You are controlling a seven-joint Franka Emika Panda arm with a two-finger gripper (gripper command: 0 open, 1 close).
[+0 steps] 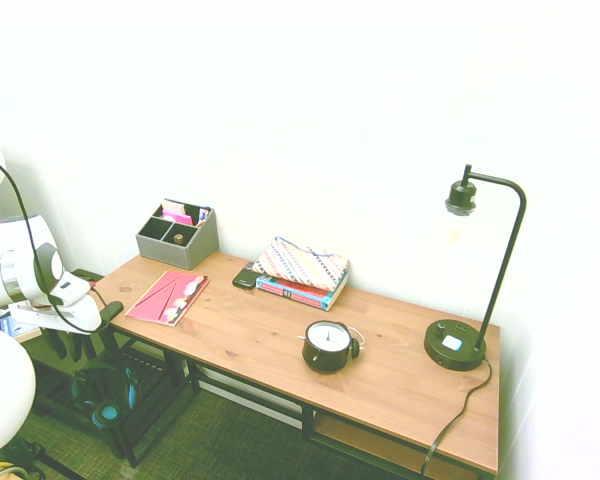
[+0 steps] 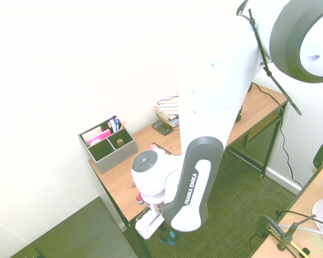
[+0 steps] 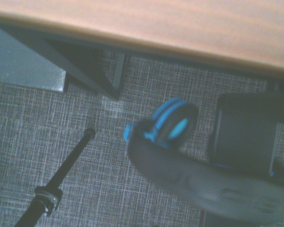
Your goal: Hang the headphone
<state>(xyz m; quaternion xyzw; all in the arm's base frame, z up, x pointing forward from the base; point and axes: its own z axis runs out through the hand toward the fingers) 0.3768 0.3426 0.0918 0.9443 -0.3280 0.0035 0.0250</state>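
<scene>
The headphone point(image 1: 132, 388) points downward, ear cups point(image 1: 106, 412) below its headband point(image 1: 98, 367).

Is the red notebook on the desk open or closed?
Closed: the notebook lies flat on the desk, showing one cover with a pencil across it.

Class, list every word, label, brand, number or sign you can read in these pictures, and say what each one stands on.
"FRANKA EMIKA": on the robot arm.
Too small or blurred to read: the print on the red-and-blue book's spine and the marks on the alarm clock's face.
</scene>
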